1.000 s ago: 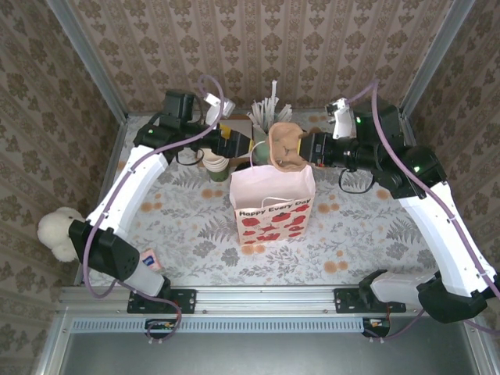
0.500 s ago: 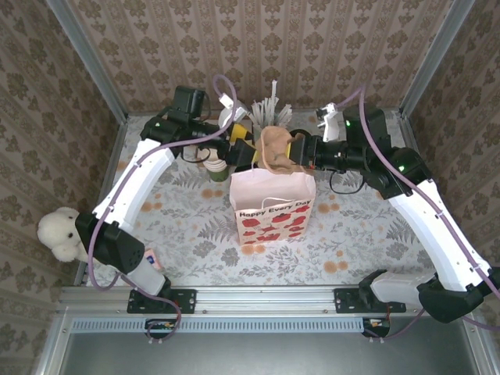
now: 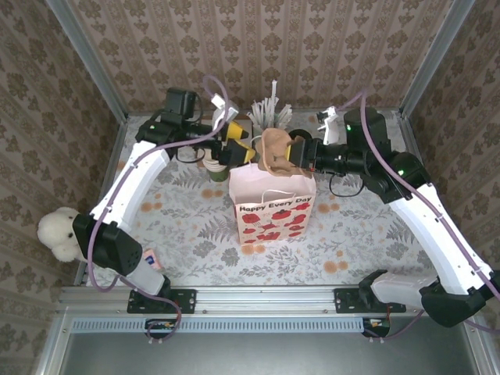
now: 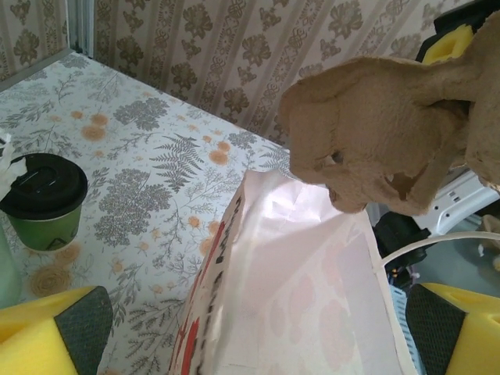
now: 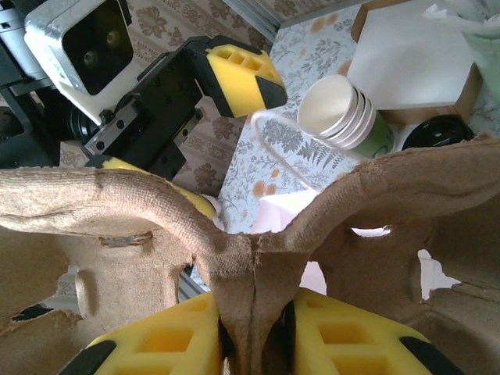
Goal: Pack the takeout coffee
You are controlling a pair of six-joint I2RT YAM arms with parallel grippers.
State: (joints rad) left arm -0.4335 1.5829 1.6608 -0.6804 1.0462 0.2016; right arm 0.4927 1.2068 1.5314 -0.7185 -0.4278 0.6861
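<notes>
Our right gripper (image 5: 254, 336) has its jaws clamped on the middle rib of a brown pulp cup carrier (image 3: 275, 152), which it holds tilted just above the open mouth of the paper bag (image 3: 272, 205). Our left gripper (image 3: 238, 146) has its jaws wide apart and grips nothing, sitting near the bag's back-left rim. We judge the packing as barely begun: the bag stands upright and open, the carrier is not yet inside it, and the takeout coffee (image 4: 43, 199) is untouched. It stands upright on the flowered table (image 4: 156, 148), off to one side of the bag and apart from it, near the holder of white paper strips. What is left, as we read it, is to lower the carrier in and then bring the cup over. The cup is small and dark green with slightly tapered paper walls. Its round black lid is seated flat, and we see no spill around it.
</notes>
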